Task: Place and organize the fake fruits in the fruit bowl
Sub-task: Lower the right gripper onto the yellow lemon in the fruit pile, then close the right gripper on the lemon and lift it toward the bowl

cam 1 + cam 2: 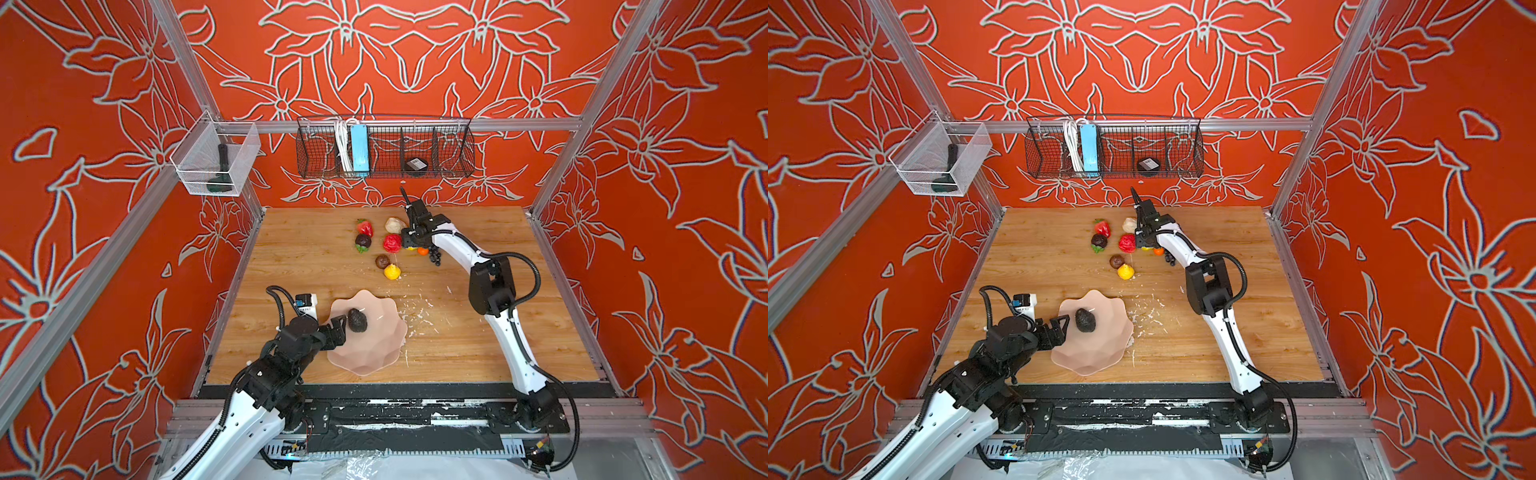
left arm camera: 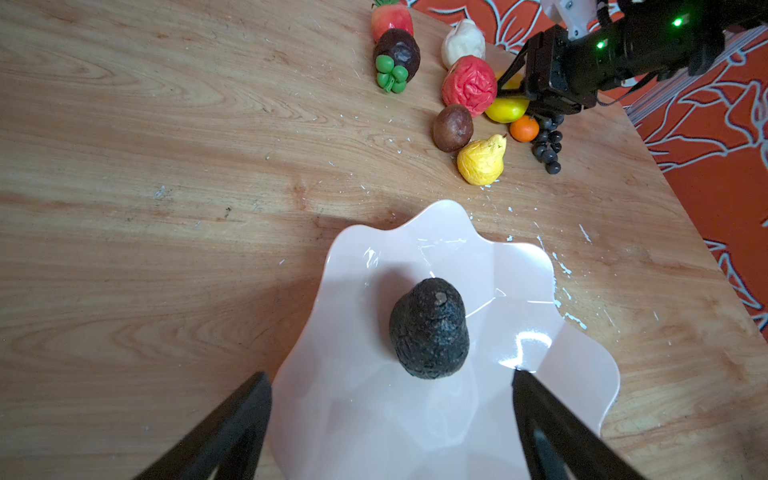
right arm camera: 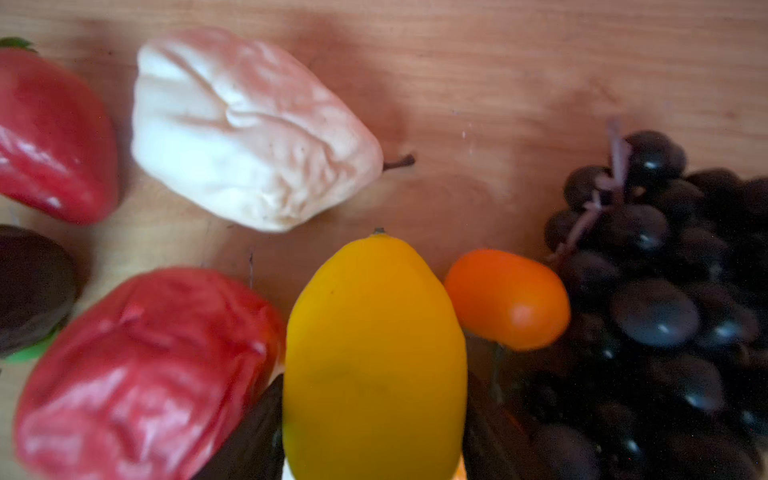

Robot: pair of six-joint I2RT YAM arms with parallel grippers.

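The pale pink fruit bowl [image 1: 374,357] [image 2: 582,374] sits at the table's front left with a dark avocado [image 1: 357,320] [image 2: 430,328] lying in it. My left gripper [image 1: 340,330] [image 2: 391,374] hovers open over the bowl's left side, just short of the avocado. The other fake fruits cluster at the back: strawberry [image 1: 365,227], mangosteen [image 1: 363,241], red apple [image 1: 392,242] [image 3: 137,374], beige fruit [image 3: 249,129], brown ball [image 1: 382,261], yellow pear [image 1: 392,272], small orange [image 3: 509,299], grapes [image 3: 665,299]. My right gripper [image 3: 374,415] is down among them, its fingers pressed on both sides of a yellow lemon [image 3: 374,353] that rests on the table.
A black wire basket [image 1: 384,145] hangs on the back rail and a clear bin [image 1: 216,160] on the left wall, above the table. White flecks [image 1: 415,316] litter the wood to the right of the bowl. Red patterned walls close in three sides.
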